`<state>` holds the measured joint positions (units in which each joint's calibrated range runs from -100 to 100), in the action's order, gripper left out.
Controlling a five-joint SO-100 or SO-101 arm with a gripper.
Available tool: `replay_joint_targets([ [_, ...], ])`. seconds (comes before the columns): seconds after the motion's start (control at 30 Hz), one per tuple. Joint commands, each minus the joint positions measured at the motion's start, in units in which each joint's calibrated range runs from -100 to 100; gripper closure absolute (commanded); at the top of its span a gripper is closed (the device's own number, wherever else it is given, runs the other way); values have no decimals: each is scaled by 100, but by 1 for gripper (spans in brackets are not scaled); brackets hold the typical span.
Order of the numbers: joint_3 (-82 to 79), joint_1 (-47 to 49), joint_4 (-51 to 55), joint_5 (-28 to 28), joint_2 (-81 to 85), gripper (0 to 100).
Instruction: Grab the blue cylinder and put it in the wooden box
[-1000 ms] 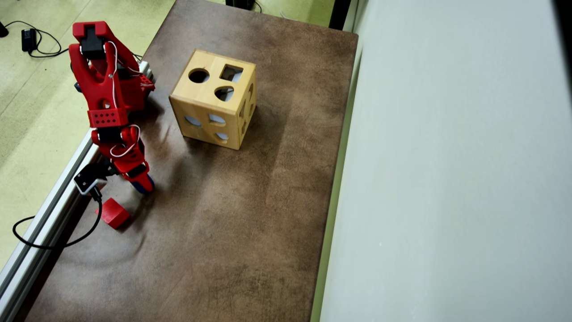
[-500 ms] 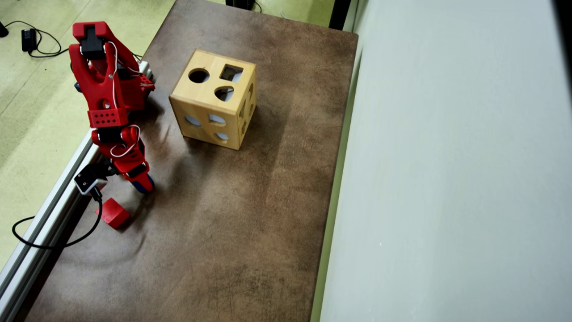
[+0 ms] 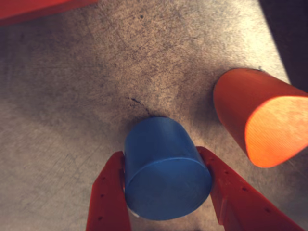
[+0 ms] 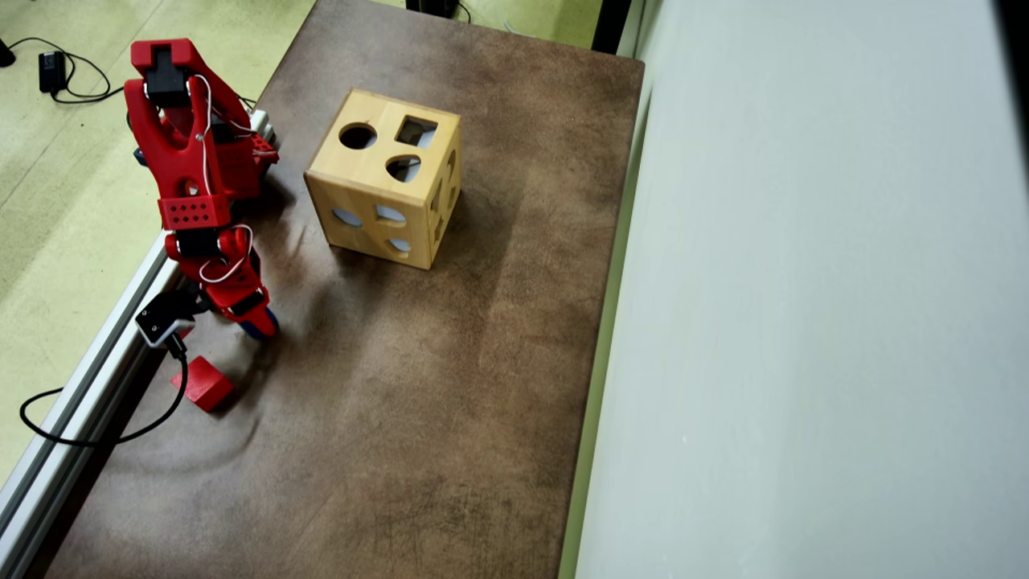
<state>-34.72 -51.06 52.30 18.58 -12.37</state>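
The blue cylinder fills the lower middle of the wrist view, its flat round end facing the camera. My gripper is shut on it, one red finger pressed to its left side and the other to its right. In the overhead view only a sliver of the blue cylinder shows under my gripper at the table's left side. The wooden box stands up and to the right of the gripper, a round hole, a square one and another in its top face.
A red-orange block lies close to the right of the gripped cylinder in the wrist view. A red cube sits just below the gripper near the table's left edge, beside a metal rail and a black cable.
The gripper and wrist have shifted slightly upward in the overhead view, with the blue cylinder still between the fingers. The box and red cube have not moved.
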Motion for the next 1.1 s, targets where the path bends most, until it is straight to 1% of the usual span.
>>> replay_joint_targets([
  [0.0,109,32,90,-20,596,96],
  [0.17,91,39,210,-20,995,96],
  [0.4,180,99,1441,-24,1887,96],
  [0.5,180,247,1738,-24,2439,96],
  [0.7,180,522,1907,-29,3467,96],
  [0.93,180,559,1939,-29,4138,96],
  [1.07,189,671,2317,-29,4605,96],
])
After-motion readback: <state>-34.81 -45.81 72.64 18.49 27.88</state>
